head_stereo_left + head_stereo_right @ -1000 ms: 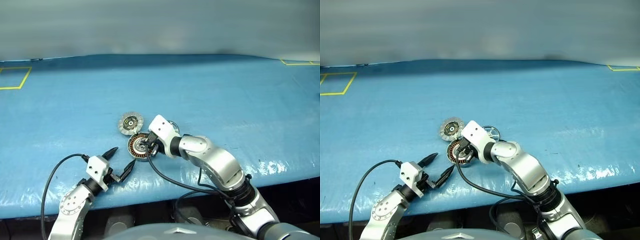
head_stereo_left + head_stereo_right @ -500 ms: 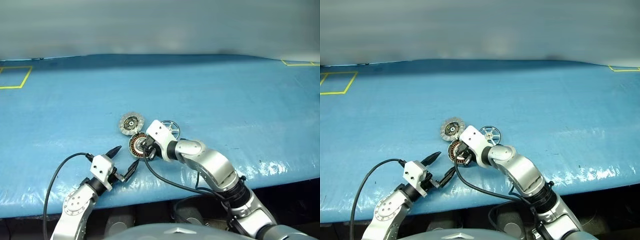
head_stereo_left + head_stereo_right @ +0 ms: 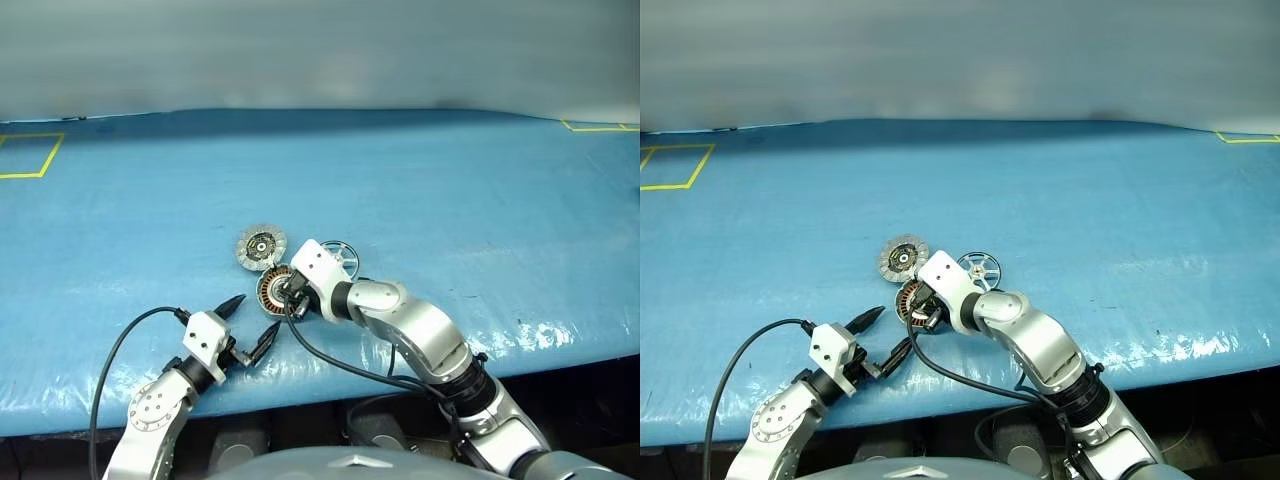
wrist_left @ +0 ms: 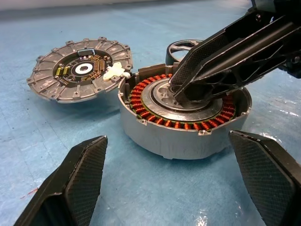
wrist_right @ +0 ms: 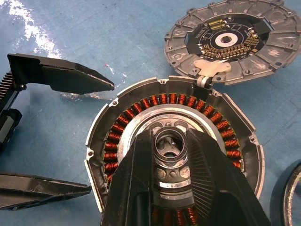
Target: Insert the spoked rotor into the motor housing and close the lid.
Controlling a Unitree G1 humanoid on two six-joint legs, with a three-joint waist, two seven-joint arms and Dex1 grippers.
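Right wrist view puts the motor housing [image 5: 174, 155] right under the right gripper [image 5: 170, 149], its ring of copper windings and silver centre facing up from the blue table cover [image 3: 450, 200]. The two black fingers [image 5: 136, 188] of that gripper are drawn in close around a small silver hub at the housing's centre, touching it; whether they actually pinch it cannot be told. The lid [image 4: 80, 69] lies flat just beside the housing, inner face up, joined to the housing rim by a small pale tab. The spoked rotor [image 3: 980, 267] rests on the cover on the housing's other side, partly hidden behind the right wrist, untouched by either gripper. Nearer the table's front edge, the left gripper [image 3: 250, 322] hangs just short of the housing with its jaws spread wide and nothing between them, one fingertip to either side of the housing's near wall in the left wrist view.
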